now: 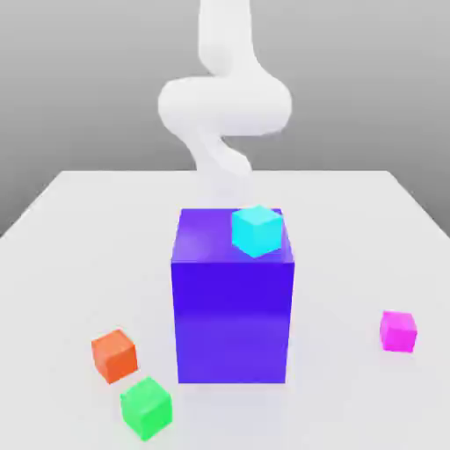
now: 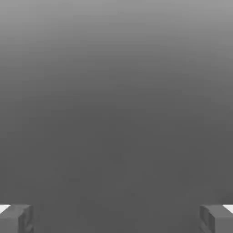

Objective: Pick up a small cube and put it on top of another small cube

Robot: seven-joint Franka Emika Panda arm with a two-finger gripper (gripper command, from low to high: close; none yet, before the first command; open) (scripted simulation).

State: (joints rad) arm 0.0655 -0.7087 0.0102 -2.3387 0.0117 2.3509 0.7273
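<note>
The small magenta-pink cube (image 1: 398,331) rests on the white table at the exterior view's right. The small green cube (image 1: 146,408) lies near the front edge at the exterior view's left. In the hand view my gripper (image 2: 116,218) is open: its two grey fingertips (image 2: 16,218) stand far apart with nothing between them, against plain grey. The white arm (image 1: 224,105) rises behind the big block, well away from both cubes.
A big blue-violet block (image 1: 233,303) stands mid-table with a cyan small cube (image 1: 257,230) on its top, near the right corner. An orange small cube (image 1: 114,355) sits just behind the green one. The white table (image 1: 352,228) spreads around them.
</note>
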